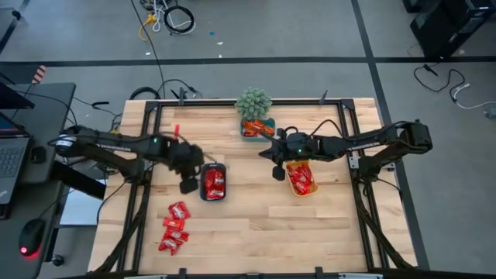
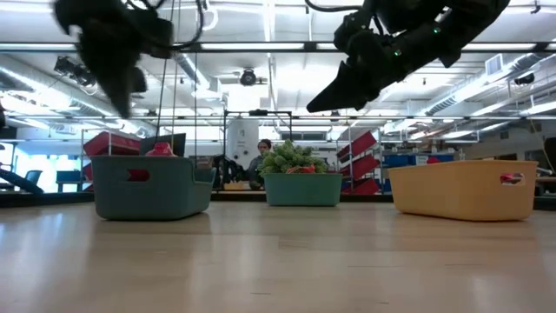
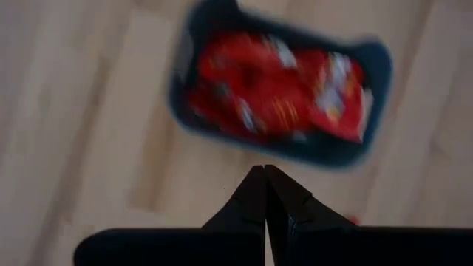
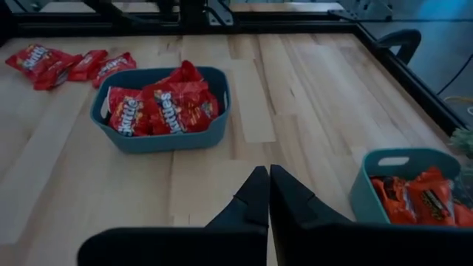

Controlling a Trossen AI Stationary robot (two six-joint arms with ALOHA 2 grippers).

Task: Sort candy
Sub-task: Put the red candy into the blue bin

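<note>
Several red packets of candy (image 1: pixel 173 226) lie loose on the bare table (image 1: pixel 263 232), near the front-left corner and well apart from any container; you should count these as the unsorted remainder. Three trays already hold sorted packets. The blue tray (image 1: pixel 214 183), at the centre-left, is filled with red packets, and the right wrist view shows the same tray (image 4: pixel 162 108) with the loose pile beyond it. The yellow tray (image 1: pixel 301 178), at the centre-right, holds red packets. The teal tray (image 1: pixel 256 128), at the back, just beside the potted plant (image 1: pixel 253 103), holds orange packets.

Note that the left gripper (image 1: pixel 188 184) hangs just beside the blue tray, on the side toward the loose pile; its fingers (image 3: pixel 251 199) are pressed together with nothing between them. The right gripper (image 1: pixel 278 171) hovers between the blue and yellow trays, likewise closed and empty, as its own wrist view (image 4: pixel 268 193) confirms. In the low view both arms are raised above the tray rims.

You may judge the sort to be well past its midpoint: most packets sit in trays and neither gripper carries one. What appears to remain is the small red pile, which lies nearest the left arm.
</note>
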